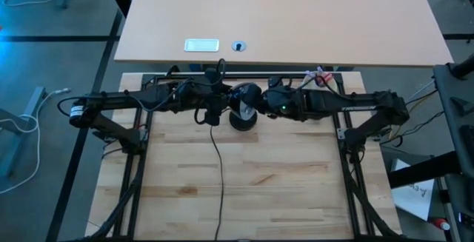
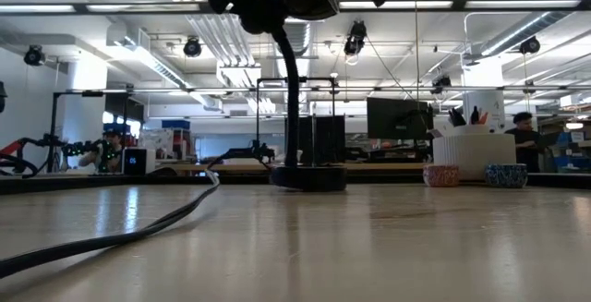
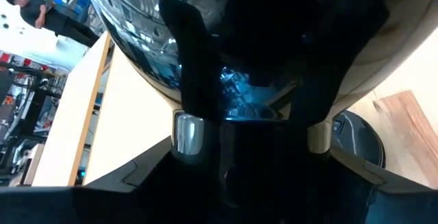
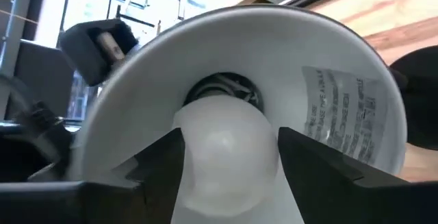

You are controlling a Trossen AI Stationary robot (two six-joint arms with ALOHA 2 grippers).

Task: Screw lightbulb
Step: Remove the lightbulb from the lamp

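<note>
At upper centre of the high view, the right gripper [image 4: 226,155] holds the lightbulb [image 4: 222,148] between its fingers inside the lamp shade [image 4: 356,80]. The left gripper [image 3: 250,125] is clamped on the shade's neck above the lamp base [image 1: 243,118].

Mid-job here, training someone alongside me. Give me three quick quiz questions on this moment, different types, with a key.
1. True or false: the lightbulb sits between the right gripper fingers, inside the lamp shade.
2. The left gripper is at: A) the lamp shade, B) the lamp base, C) the cable.
3. Fill in: the cable trails across the table from the lamp ____.

Key: 1 true; 2 A; 3 base.
</note>
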